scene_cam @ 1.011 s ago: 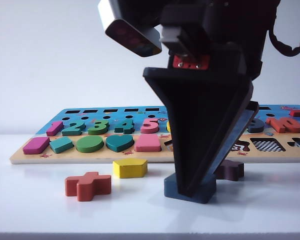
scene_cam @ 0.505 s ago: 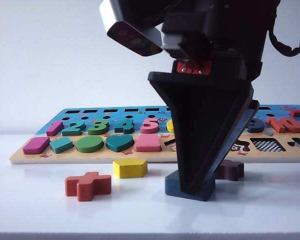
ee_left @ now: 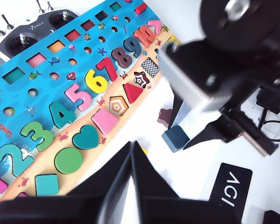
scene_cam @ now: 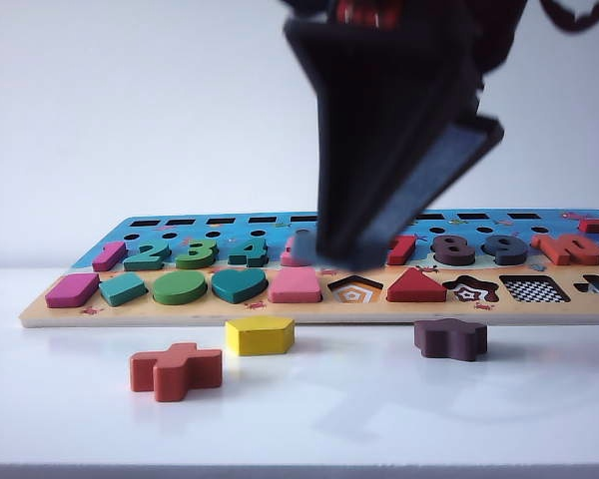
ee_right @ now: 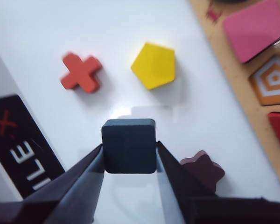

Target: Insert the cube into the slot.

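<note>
My right gripper is shut on the cube, a dark navy square block with rounded corners held by two opposite sides above the white table. The left wrist view shows the same cube hanging clear of the table near the board's front edge. In the exterior view the right gripper is raised and blurred in front of the board. The slot, a square recess with a checkerboard floor, lies toward the right end of the board's front row, also visible as slot. My left gripper is shut and holds nothing, hovering off the board's front edge.
The wooden puzzle board lies across the back of the table. Loose in front of it are a yellow pentagon, a red cross and a maroon star. A dark controller sits beyond the board.
The right gripper closed on the cube where it sat on the table, then lifted it well clear, up to the height of the board's number row.
</note>
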